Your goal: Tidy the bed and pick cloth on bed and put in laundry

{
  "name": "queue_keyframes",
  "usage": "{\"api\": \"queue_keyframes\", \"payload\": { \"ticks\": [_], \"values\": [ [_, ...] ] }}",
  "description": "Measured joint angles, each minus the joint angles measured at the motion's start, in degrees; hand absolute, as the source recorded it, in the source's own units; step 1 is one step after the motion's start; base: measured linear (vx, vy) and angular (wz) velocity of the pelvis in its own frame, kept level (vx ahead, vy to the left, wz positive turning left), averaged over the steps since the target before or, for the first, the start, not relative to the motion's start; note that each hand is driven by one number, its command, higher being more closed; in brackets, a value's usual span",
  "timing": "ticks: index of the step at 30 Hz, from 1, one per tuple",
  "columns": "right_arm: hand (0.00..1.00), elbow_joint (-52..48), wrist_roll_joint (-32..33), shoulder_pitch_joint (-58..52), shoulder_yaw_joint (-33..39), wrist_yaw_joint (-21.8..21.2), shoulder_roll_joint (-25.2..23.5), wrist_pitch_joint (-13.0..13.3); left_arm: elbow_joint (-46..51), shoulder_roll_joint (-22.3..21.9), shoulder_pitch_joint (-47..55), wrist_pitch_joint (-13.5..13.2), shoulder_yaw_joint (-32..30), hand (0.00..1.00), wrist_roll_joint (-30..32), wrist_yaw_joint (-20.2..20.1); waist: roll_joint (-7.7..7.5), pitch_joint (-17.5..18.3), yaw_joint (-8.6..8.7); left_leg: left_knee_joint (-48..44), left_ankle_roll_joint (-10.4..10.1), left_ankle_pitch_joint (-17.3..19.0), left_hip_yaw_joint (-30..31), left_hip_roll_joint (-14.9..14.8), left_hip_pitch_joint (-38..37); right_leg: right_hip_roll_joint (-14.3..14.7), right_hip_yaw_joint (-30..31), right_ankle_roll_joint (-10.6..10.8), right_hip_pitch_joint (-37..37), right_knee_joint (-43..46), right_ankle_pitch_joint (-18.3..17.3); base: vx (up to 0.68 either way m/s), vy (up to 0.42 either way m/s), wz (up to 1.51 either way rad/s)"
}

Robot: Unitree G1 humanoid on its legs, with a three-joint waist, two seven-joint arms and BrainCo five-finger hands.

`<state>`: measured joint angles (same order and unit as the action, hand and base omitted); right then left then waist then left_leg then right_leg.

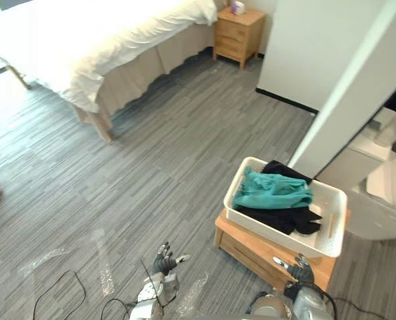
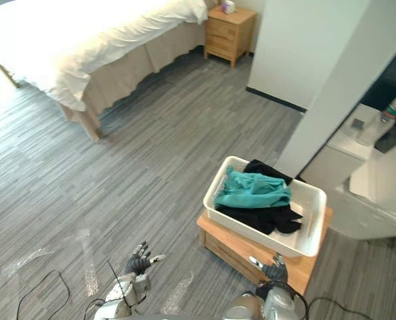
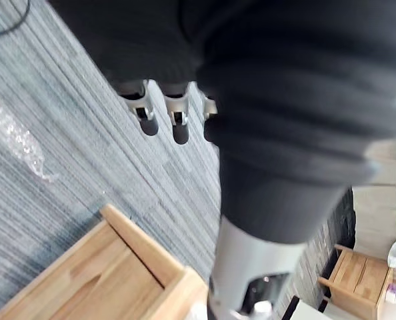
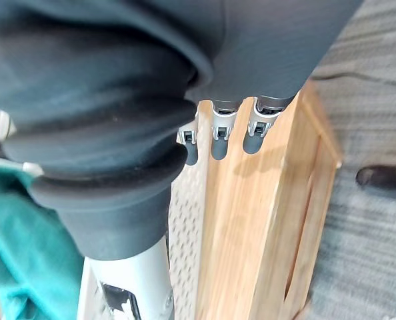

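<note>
The teal cloth [image 1: 275, 190] lay in the laundry basket [image 1: 333, 200], heaped on a black cloth [image 1: 281, 219] toward its far left corner; the basket sat on a low wooden stand [image 1: 251, 250]. Both hands hung low and empty, fingers loosely straight: the left hand [image 1: 163, 259] over the floor, the right hand [image 1: 301, 270] at the stand's near edge. The bed [image 1: 105, 40], well apart, looked smooth, with no cloth on its visible part, so the task seemed nearly or wholly done.

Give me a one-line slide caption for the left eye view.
Teal cloth and black clothes in the white basket on a wooden stand; left hand and right hand open, empty.
</note>
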<state>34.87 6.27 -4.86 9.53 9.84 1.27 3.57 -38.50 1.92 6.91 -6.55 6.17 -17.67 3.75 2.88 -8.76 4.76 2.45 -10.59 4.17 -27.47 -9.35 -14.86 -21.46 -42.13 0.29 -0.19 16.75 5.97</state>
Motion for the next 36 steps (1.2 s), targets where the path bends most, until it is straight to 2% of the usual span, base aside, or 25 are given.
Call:
{"api": "queue_keyframes", "payload": {
  "ticks": [2, 3, 4, 5, 6, 7, 8, 10, 11, 12, 13, 16, 17, 19, 21, 24, 26, 29, 36],
  "values": [
    [0.00, -2.4, -1.2, -1.1, -2.0, 0.0, -0.7, 0.0, 0.2, 0.0, 0.9, -0.1, 0.1, 0.00, 0.7, 0.1, -0.80, 0.0, -0.75, -0.6, 0.3, 0.1, 1.6, 0.9, -0.1, -1.5, 4.3, -0.4, 0.2, 2.8, 0.3, -0.04, 0.063, 0.70],
    [0.00, -4.0, -2.4, -2.3, -3.6, -0.1, -1.2, 0.1, 0.3, 0.0, 1.0, -0.2, 0.4, 0.00, 1.3, 0.1, -1.26, -0.3, -0.60, -1.0, 1.4, 0.1, 3.7, 1.3, -0.1, -2.0, 11.3, -1.6, -0.8, 6.6, 1.1, -0.01, 0.055, 0.87],
    [0.00, -4.9, -2.5, -3.0, -4.2, -0.2, -1.4, 0.1, 0.4, -0.1, 0.9, -0.2, 0.8, 0.00, 1.8, 0.1, -1.07, -0.6, -0.54, -1.4, 2.1, 0.4, 5.0, 0.9, 0.0, -1.5, 15.7, -1.4, -2.4, 9.1, 0.5, 0.01, 0.037, 0.96],
    [0.00, -5.9, -2.9, -4.2, -5.6, -0.6, -1.9, 0.1, 0.7, 0.2, 1.1, -0.5, 0.9, 0.00, 2.4, 0.2, -0.49, -0.8, -0.64, -1.8, 3.2, 1.0, 7.3, -0.3, 0.4, 1.7, 22.8, 3.2, -3.7, 10.3, -4.6, 0.02, -0.070, 0.94],
    [0.00, -7.1, -3.7, -5.1, -7.0, -1.3, -2.9, 0.1, 0.7, 0.8, 0.8, -0.6, 0.8, 0.00, 2.6, 0.3, -1.41, -1.0, -0.70, -2.4, 3.3, 1.1, 9.1, -1.1, 1.6, 5.7, 28.6, 4.7, -3.7, 8.7, -9.4, 0.01, -0.148, 1.42],
    [0.00, -8.9, -4.2, -6.4, -8.8, -1.8, -4.4, 0.3, 0.7, 1.8, 0.3, -0.8, 1.0, 0.00, 2.9, 0.2, -4.28, -1.0, -0.51, -3.6, 3.3, 1.1, 12.7, -0.1, 4.3, 9.9, 33.5, 4.7, -2.6, 4.6, -9.1, -0.04, -0.180, 1.51],
    [0.00, -9.3, -4.2, -6.6, -9.8, -2.4, -4.6, 0.5, 0.0, 1.6, 0.3, -0.8, 1.1, 0.00, 3.6, 0.3, -5.48, -1.3, -1.04, -3.7, 3.4, 1.4, 15.5, 0.3, 5.0, 9.8, 35.0, 4.5, -1.3, 4.4, -11.0, -0.06, -0.128, 1.39],
    [0.00, -10.0, -4.2, -6.8, -10.6, -2.5, -4.7, 1.3, -0.2, 1.3, 0.4, -0.8, 3.4, 0.00, 4.7, 0.2, -4.75, -1.8, -0.38, -5.4, 3.5, 1.3, 20.8, 0.2, 7.9, 10.8, 39.6, 4.7, -1.2, 6.3, -12.2, -0.04, -0.103, 1.31],
    [0.00, -10.7, -4.2, -7.3, -11.6, -2.7, -4.6, 1.8, -0.2, 1.1, 0.5, -0.8, 4.7, 0.00, 5.3, 0.2, -3.91, -2.2, -0.10, -6.6, 3.4, 1.2, 24.8, -0.1, 9.7, 13.9, 45.4, 4.4, -1.5, 6.2, -17.1, -0.02, -0.152, 1.43],
    [0.00, -10.8, -4.2, -7.7, -12.3, -2.9, -4.7, 2.0, -0.2, 1.4, 0.3, -0.8, 4.6, 0.00, 5.7, 0.2, -4.55, -2.0, -0.09, -7.2, 3.1, 1.0, 26.4, 0.1, 11.0, 16.4, 47.8, 4.7, -0.8, 4.1, -18.3, -0.04, -0.218, 1.35],
    [0.00, -10.5, -4.1, -8.1, -13.0, -3.6, -4.7, 2.4, -0.8, 2.0, -0.3, -0.8, 4.6, 0.00, 6.1, 0.3, -6.30, -1.5, -0.94, -7.5, 2.5, 0.6, 28.8, 1.3, 12.4, 16.8, 47.4, 2.9, 1.3, 0.1, -20.6, -0.04, -0.223, 0.96],
    [0.00, -8.1, -3.2, -5.6, -13.1, -3.8, -3.6, 2.7, -1.9, 1.4, -1.1, -0.6, 4.9, 0.00, 6.1, 0.3, -4.40, -1.7, -0.48, -6.2, 2.3, -2.1, 30.5, 0.6, 13.6, 17.3, 43.5, 2.6, 3.0, -2.0, -20.1, -0.06, -0.129, 0.78],
    [0.00, -6.8, -2.1, -5.1, -13.7, -3.8, -2.6, 2.8, -1.9, 0.9, -1.4, -0.8, 4.8, 0.00, 6.1, 0.5, -3.81, -1.4, -0.95, -4.2, 2.0, -3.2, 30.3, -0.2, 12.9, 18.0, 43.5, 2.5, 3.2, -2.3, -19.7, -0.05, -0.057, 0.21],
    [0.00, -6.1, -1.6, -3.5, -14.7, -3.8, -2.1, 2.9, -1.9, 1.0, -1.8, -1.1, 4.9, 0.00, 6.1, 1.0, -3.85, -1.3, -1.45, -1.9, 1.8, -4.8, 30.0, -0.8, 12.0, 18.6, 43.7, 2.4, 3.0, -2.3, -19.5, -0.07, -0.052, 0.04],
    [0.00, -6.1, -1.4, -3.0, -15.1, -3.7, -2.1, 2.9, -1.9, 0.8, -1.9, -1.3, 4.9, 0.00, 6.0, 1.5, -3.83, -1.2, -1.64, 0.4, 2.4, -6.9, 29.3, -0.8, 11.6, 18.5, 43.7, 2.6, 2.9, -3.6, -18.0, -0.09, -0.004, 0.02],
    [0.00, -6.1, -0.2, -3.7, -15.2, -3.8, -2.1, 2.9, -1.9, 1.2, -1.8, -1.3, 4.9, 0.00, 6.0, 1.7, -4.05, -1.0, -2.08, 2.0, 2.7, -8.2, 28.6, -0.4, 11.6, 18.1, 43.7, 3.3, 3.1, -5.9, -16.0, -0.08, 0.052, -0.04],
    [0.00, -6.1, 0.3, -5.0, -15.1, -3.7, -2.4, 2.9, -1.9, 1.8, -1.7, -1.3, 4.6, 0.00, 6.0, 1.7, -4.75, -0.5, -2.22, 2.5, 3.3, -9.1, 28.9, 0.5, 12.1, 17.1, 43.3, 3.7, 3.2, -6.9, -15.7, -0.09, 0.053, 0.15],
    [0.00, -6.0, 0.4, -7.2, -15.0, -3.6, -2.4, 2.8, -1.9, 1.8, -1.4, -1.3, 4.4, 0.00, 4.9, 2.5, -4.91, -0.4, -2.25, 2.9, 4.0, -10.6, 30.7, 1.9, 12.6, 15.9, 41.6, 4.1, 3.9, -7.3, -15.8, -0.12, 0.048, 0.41],
    [0.00, -5.8, 0.4, -9.9, -13.8, -3.5, -2.6, 2.8, -2.0, 1.6, 0.2, -1.2, 2.9, 0.00, 4.8, 2.6, -4.01, 0.8, -1.69, 3.4, 5.5, -11.9, 32.8, 4.1, 15.0, 15.2, 42.5, 5.1, 4.0, -7.5, -16.9, -0.11, 0.032, 0.34]
  ]
}}
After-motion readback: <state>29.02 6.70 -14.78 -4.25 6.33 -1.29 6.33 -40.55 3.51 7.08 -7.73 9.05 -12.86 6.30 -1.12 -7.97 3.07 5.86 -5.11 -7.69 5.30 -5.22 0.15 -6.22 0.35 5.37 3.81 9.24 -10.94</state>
